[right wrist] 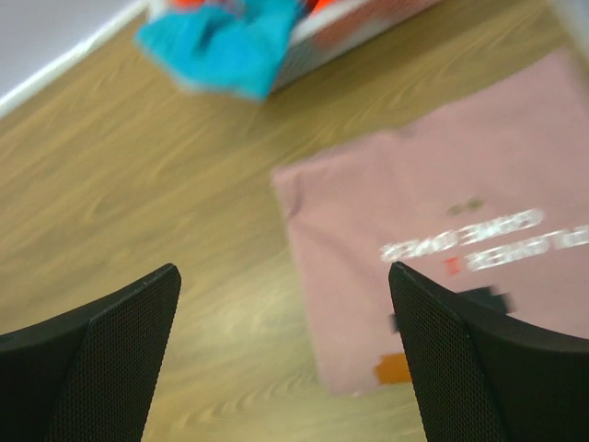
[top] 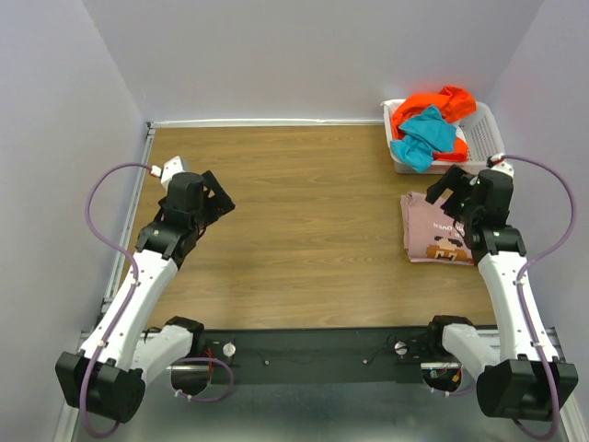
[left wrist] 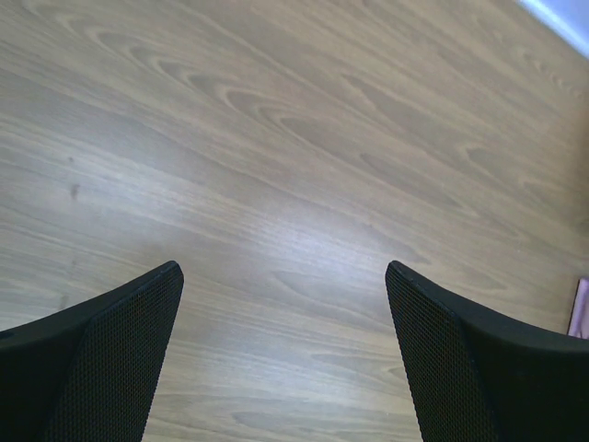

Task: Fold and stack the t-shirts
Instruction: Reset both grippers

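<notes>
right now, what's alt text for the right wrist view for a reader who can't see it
A dusty pink printed t-shirt lies flat on the wooden table, just ahead of the open right gripper. At the top, a teal t-shirt spills over the rim of a white basket.

Item 1: I am logging one dusty rose t-shirt (top: 425, 230) (right wrist: 442, 276), lying folded into a flat rectangle on the right side of the table (top: 304, 212), just near of the basket (top: 483, 129). Its printed face is showing upward, with pale lettering and a small dark-and-orange graphic.

Item 2: I am logging one orange t-shirt (top: 433, 101), sitting crumpled in the white basket at the far right.

Item 3: I am logging one teal t-shirt (top: 425, 138) (right wrist: 230, 46), lying bunched against the orange one and draping over the basket's near rim.
</notes>
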Available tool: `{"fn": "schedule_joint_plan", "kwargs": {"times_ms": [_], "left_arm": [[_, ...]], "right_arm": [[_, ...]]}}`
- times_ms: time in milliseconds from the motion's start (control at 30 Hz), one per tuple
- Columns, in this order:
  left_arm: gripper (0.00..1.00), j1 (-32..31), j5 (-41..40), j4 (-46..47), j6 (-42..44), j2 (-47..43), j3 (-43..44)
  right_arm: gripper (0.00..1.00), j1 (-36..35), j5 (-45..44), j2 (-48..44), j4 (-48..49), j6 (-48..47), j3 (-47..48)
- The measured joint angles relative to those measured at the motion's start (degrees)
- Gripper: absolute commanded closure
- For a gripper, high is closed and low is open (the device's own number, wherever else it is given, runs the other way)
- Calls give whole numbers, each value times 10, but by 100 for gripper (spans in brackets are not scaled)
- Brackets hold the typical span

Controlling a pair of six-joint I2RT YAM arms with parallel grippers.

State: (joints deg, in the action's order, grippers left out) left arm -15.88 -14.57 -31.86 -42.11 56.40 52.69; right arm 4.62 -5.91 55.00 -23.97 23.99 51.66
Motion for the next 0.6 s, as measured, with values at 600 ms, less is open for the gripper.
{"fn": "schedule_joint_plan", "kwargs": {"times_ms": [600], "left_arm": [[1,0,-95,-56,5,-151,16]], "right_arm": [[0,0,185,-127,66,46,-144]]}}
